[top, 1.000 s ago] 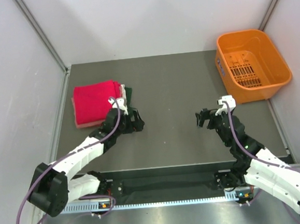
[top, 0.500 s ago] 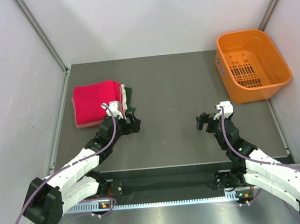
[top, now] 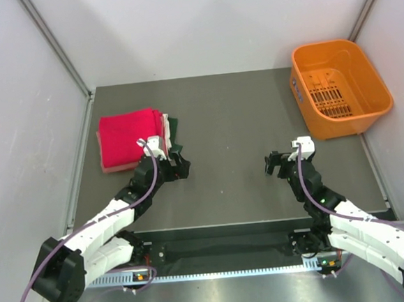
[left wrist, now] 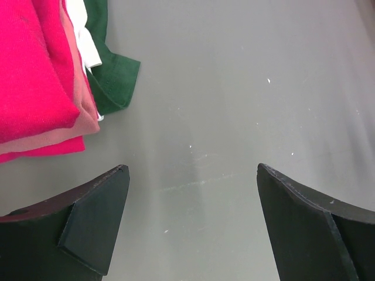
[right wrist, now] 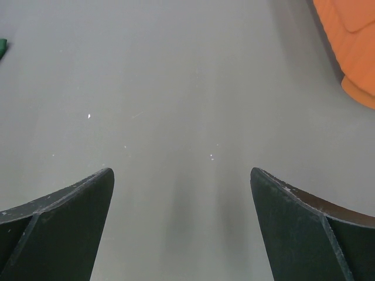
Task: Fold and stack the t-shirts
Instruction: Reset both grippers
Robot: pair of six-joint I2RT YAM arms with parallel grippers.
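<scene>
The stack of t-shirts (top: pixel 127 139) lies well apart from the orange basket (top: pixel 299 80), across the table (top: pixel 234 113). The crimson t-shirt (left wrist: pixel 29 64) is on top, and the salmon t-shirt (left wrist: pixel 82 120), pale t-shirt (left wrist: pixel 79 29) and dark green t-shirt (left wrist: pixel 114 76) show their edges on the side facing the basket. The pile looks nearly square, so I cannot name a long axis. The left gripper (left wrist: pixel 190 175) hangs just beside the stack on its basket side, and the right gripper (right wrist: pixel 181 175) is between stack and basket. Both have wide, empty jaws. I judge the folding finished. The left gripper should lift straight up, so that no finger catches the green hem.

Soft cloth t-shirts (top: pixel 127 137), matt table (top: pixel 234 120)
</scene>
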